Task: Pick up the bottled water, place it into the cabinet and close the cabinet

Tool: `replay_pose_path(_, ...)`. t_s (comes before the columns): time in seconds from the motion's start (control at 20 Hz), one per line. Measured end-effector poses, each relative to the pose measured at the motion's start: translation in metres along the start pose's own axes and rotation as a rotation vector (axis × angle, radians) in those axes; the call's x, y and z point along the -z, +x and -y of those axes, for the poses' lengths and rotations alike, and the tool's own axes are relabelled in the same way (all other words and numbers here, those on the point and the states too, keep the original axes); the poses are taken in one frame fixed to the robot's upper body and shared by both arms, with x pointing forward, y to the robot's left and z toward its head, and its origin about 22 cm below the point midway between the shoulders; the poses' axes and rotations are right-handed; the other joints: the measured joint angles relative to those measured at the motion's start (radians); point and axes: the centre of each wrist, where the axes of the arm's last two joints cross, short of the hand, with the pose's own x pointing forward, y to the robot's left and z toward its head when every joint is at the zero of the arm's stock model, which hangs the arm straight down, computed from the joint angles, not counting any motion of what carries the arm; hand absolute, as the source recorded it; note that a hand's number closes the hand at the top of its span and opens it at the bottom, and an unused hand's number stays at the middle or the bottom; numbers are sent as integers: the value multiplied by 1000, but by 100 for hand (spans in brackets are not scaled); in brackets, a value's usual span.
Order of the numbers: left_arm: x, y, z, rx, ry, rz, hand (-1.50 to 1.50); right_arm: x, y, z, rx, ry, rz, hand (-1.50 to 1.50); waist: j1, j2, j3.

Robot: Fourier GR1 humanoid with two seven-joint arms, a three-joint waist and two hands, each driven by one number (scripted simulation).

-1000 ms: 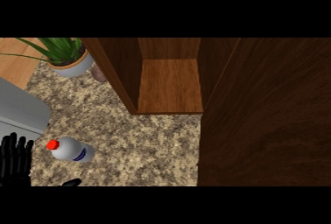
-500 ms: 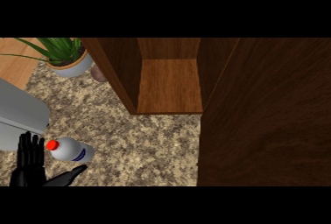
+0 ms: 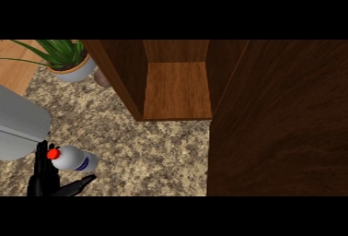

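While the cabinet (image 3: 176,90) stands open far right, the left hand (image 3: 46,177), fingers straight, flanks the bottle (image 3: 71,159), not grasping it.

- Bottled water (image 3: 73,160): white bottle with a red cap and a blue label band. It stands on the speckled granite counter at the lower left, well apart from the cabinet.
- Cabinet (image 3: 178,87): dark brown wood, open. 1 lighter wooden shelf is visible inside, with nothing on it.
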Motion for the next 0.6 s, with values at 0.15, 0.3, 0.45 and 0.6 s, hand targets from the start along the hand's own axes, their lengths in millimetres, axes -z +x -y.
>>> replay_pose_path(0.15, -4, -16, 7, -46, -41, -12, -150, 3, 0, 2, -12, -5, 4, -150, 6, 2, 0)
replay_pose_path(0.3, -5, -28, 18, -85, -56, -13, -150, 1, 0, 4, -25, -7, 3, -150, 6, 1, 0)
replay_pose_path(0.45, -4, -36, 13, -116, -46, -4, 150, -2, -1, 0, 2, -10, -1, -150, 5, 1, 0)
replay_pose_path(0.6, -2, -43, 16, -151, -19, 8, 150, -5, 0, -1, 5, -10, -3, -150, 5, -1, 6)
